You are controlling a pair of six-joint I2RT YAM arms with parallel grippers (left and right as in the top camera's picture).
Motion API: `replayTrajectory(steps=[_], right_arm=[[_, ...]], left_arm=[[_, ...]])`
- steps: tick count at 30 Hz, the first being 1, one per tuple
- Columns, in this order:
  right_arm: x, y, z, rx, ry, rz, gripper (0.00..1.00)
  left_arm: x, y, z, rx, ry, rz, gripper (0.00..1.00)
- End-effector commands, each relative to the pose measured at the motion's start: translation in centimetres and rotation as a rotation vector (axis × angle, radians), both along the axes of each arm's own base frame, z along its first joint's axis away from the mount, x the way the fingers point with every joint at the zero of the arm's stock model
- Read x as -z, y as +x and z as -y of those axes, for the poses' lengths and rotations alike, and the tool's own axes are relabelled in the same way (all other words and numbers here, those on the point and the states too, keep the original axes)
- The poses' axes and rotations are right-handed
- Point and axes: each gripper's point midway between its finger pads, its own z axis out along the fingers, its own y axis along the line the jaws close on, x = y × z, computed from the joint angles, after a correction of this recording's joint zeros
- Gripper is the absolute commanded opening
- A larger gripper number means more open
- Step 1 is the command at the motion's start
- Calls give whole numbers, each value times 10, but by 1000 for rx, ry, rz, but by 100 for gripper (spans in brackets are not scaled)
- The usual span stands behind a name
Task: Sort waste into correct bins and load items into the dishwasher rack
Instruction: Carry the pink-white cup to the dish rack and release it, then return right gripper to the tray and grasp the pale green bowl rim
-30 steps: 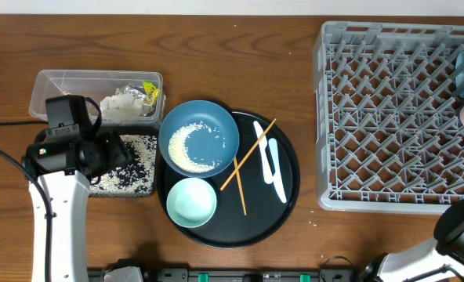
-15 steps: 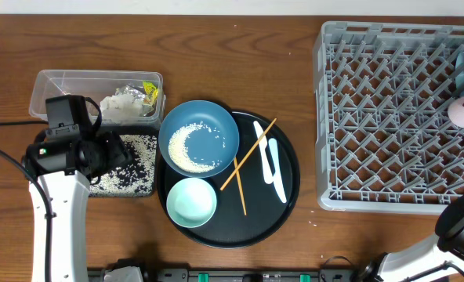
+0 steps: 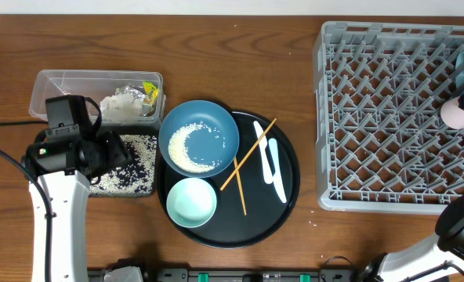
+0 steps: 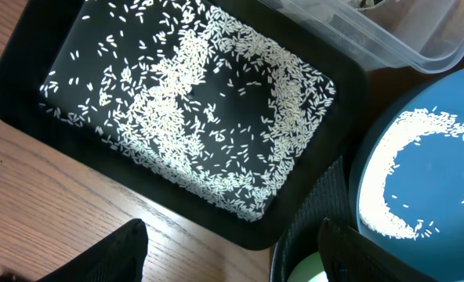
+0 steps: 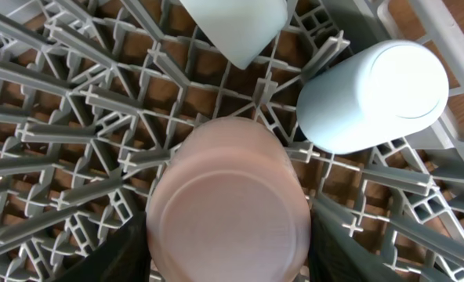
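Note:
My right gripper (image 5: pixel 228 239) is shut on a small whitish-pink cup (image 5: pixel 226 205), held bottom-up over the grey dishwasher rack (image 3: pixel 373 117) near its right edge. A pale-blue cup (image 5: pixel 373 94) stands upside down in the rack beside it. My left gripper (image 4: pixel 232 262) is open and empty above the table, beside the shallow black tray (image 4: pixel 28 117) of rice grains (image 4: pixel 193 125). The clear tub (image 3: pixel 59 86) holds crumpled tissue (image 3: pixel 121 106) and a yellow-green wrapper (image 3: pixel 150 92). The blue bowl (image 3: pixel 216 125) holds rice. The pale-green bowl (image 3: pixel 191 201), chopsticks (image 3: pixel 250 153) and two white knives (image 3: pixel 271 164) lie on the round tray.
The round black tray (image 3: pixel 287 200) sits mid-table between the bins and the rack. Another pale item (image 5: pixel 232 23) leans in the rack just beyond the held cup. The rack's upright pegs rise all around the cups. Bare wood lies in front of the left gripper.
The right gripper has carried the cup a little to the left, further over the rack. The left arm has not moved.

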Motion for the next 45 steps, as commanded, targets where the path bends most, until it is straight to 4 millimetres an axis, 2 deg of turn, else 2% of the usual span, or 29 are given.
replayTrajectory(steps=[1, 3, 16, 20, 25, 28, 32, 36, 39, 42, 45], right_arm=[[0, 0, 2, 12, 5, -1, 55], [0, 0, 1, 12, 6, -2, 60], [0, 1, -3, 0, 23, 4, 65], [-5, 9, -22, -54, 89, 49, 66], [-35, 26, -66, -221, 140, 154, 68], [-56, 32, -110, -354, 146, 188, 69], [-63, 26, -180, -523, 168, 140, 70], [-49, 6, -270, -723, 235, 11, 71], [-38, -14, -327, -862, 262, -67, 72], [-24, -39, -382, -994, 280, -135, 72], [-7, -65, -422, -1076, 297, -195, 72]], left_arm=[[0, 0, -2, -9, 3, -2, 71], [0, 0, -2, -10, 2, -2, 71], [0, 0, -1, -9, 2, -2, 72], [0, 0, -2, -9, 3, -2, 71], [0, 0, -2, -9, 2, -2, 71], [0, 0, -2, -9, 2, -2, 72], [0, 0, -2, -10, 2, -2, 71], [0, 0, -1, -9, 2, -2, 71], [0, 0, -2, -9, 2, -2, 71], [0, 0, -2, -9, 2, -2, 71], [0, 0, -2, -9, 3, -2, 72]])
